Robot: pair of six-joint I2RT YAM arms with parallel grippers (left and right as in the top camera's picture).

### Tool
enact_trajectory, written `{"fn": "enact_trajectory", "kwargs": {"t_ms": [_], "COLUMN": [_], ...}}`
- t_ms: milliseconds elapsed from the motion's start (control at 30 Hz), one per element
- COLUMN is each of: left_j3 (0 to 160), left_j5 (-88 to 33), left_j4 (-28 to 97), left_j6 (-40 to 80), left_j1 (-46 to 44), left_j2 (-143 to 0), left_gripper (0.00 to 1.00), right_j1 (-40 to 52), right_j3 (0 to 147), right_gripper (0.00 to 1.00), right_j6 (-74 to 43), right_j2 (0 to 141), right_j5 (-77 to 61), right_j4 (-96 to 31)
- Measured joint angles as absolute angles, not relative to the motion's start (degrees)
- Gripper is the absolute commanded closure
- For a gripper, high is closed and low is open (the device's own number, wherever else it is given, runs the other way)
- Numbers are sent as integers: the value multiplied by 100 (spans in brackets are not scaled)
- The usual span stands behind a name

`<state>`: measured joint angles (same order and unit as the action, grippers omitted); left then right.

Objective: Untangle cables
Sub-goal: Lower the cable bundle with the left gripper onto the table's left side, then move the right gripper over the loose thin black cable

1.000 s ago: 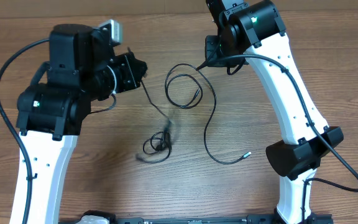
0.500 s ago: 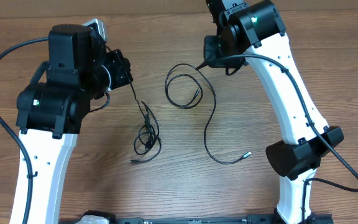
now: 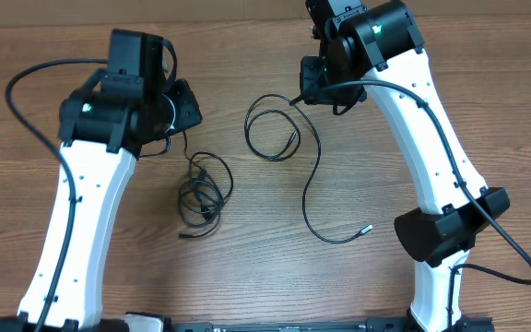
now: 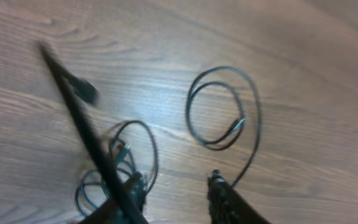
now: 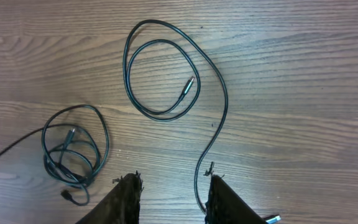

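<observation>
Left gripper: the left gripper [image 4: 174, 208] has its jaws apart, with nothing pinched between them. A blurred black strand [image 4: 79, 124] runs past its left finger; whether the strand rests on the finger cannot be told.
Right gripper: the right gripper [image 5: 174, 202] is spread as well and holds nothing. The long cable [image 5: 219, 93] passes just inside its right finger; contact cannot be told.
Bundle: the bundle [image 3: 201, 189] lies on the table left of the middle, just beside the left gripper on its near side. It is a heap of small overlaid loops, and one tip [image 3: 184, 236] pokes out toward the near edge.
Long cable: it starts at a tip inside its own coil and makes one flat loop. It then curves toward the near right and ends in a pale plug [image 3: 367, 229]. It lies well apart from the bundle.
Handling: the cables are probably light, limp and springy, so the coils would tend to hold their curl. They would likely slide easily on the wood and drag their neighbours along.
Where to hold: take a free end or an outer strand of the bundle, not its crossed middle. The wire is thin, so the jaws would need to close nearly fully.
Hard to make out: how many cables the bundle holds, and which passes over which.
Cut off: the fingers run out of the bottom of both wrist views, and the left wrist view is blurred.
</observation>
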<state>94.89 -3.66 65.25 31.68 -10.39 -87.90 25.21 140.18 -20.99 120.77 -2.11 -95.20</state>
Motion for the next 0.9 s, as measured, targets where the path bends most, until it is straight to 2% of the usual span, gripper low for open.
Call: {"fn": "enact_trajectory", "kwargs": {"t_ms": [33, 167, 300, 367, 400, 433, 500, 600, 733, 900], "left_j3": [9489, 9489, 9489, 9489, 9489, 9491, 9535, 9848, 10554, 11069], "left_j5": [-353, -331, -333, -342, -351, -366, -392, -405, -408, -401], "left_j4": [6547, 6635, 6757, 6764, 6761, 6766, 6825, 7105, 7443, 7575], "left_j6": [3159, 3041, 2926, 2858, 2797, 2720, 2580, 2366, 2257, 2231], "left_j1": [-1039, -1039, -1039, -1039, -1039, -1039, -1039, -1039, -1039, -1039], "left_j2": [-8851, -8997, -9013, -9013, -9013, -9013, -9013, -9024, -9030, -9008], "left_gripper": [43, 31, 20, 9, 2, 0, 1, 0, 0, 0], "right_j1": [2521, 2521, 2521, 2521, 2521, 2521, 2521, 2521, 2521, 2521], "right_j3": [14018, 14018, 14018, 14005, 13974, 13924, 13760, 13340, 12700, 12018], "right_gripper": [61, 60, 48, 42, 37, 30, 16, 6, 0, 0], "right_j6": [-2097, -2095, -2093, -2097, -2108, -2106, -2108, -2104, -2091, -2093], "right_j2": [12077, 12077, 12077, 12077, 12077, 12077, 12077, 12077, 12077, 12077], "right_j5": [-213, -213, -215, -215, -207, -191, -99, 45, 40, -130], "right_j4": [-9520, -9518, -9515, -9500, -9474, -9448, -9415, -9240, -8866, -8403]}}
